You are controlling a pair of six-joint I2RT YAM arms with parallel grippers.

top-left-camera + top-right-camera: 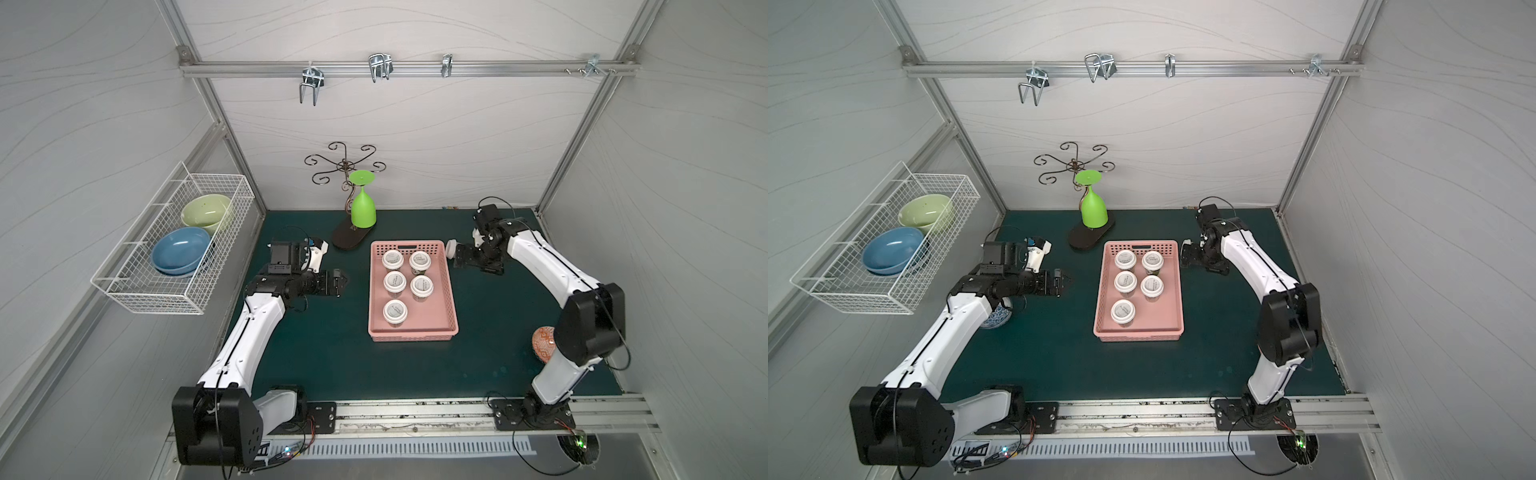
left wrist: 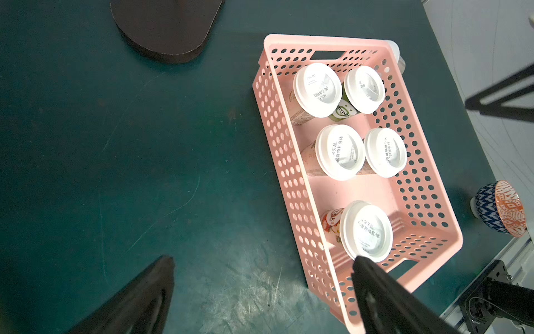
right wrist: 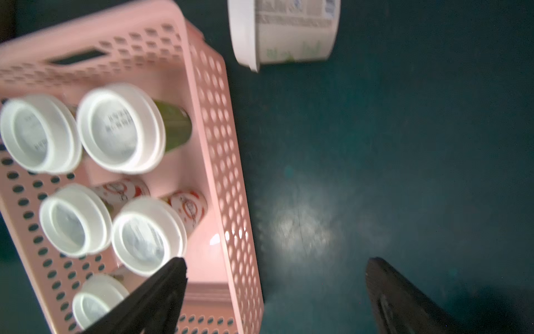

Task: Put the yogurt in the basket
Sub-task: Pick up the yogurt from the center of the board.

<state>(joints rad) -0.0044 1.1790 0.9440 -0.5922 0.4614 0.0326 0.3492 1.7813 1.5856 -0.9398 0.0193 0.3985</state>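
Yogurt cups [image 1: 395, 312], five of them, stand lids-up in paired rows inside the pink basket [image 1: 452, 299], leaving its 5 o'clock corner free. The sixth cup [image 1: 450, 247] lies tipped on the tabletop [image 1: 498, 353] just outside the 1 o'clock corner. The right end effector [image 3: 276, 264] hovers near it, wide and empty, probably to grasp it. The left end effector [image 2: 263, 260], also wide, sits clear at 9 o'clock.

Yogurt cup [image 3: 284, 31]: being cut off by the right wrist view's edge.
Patterned bowl [image 1: 541, 343]: sitting half hidden behind the right arm [image 1: 590, 320].
Basket [image 3: 215, 162]: appearing blurred in the right wrist view.
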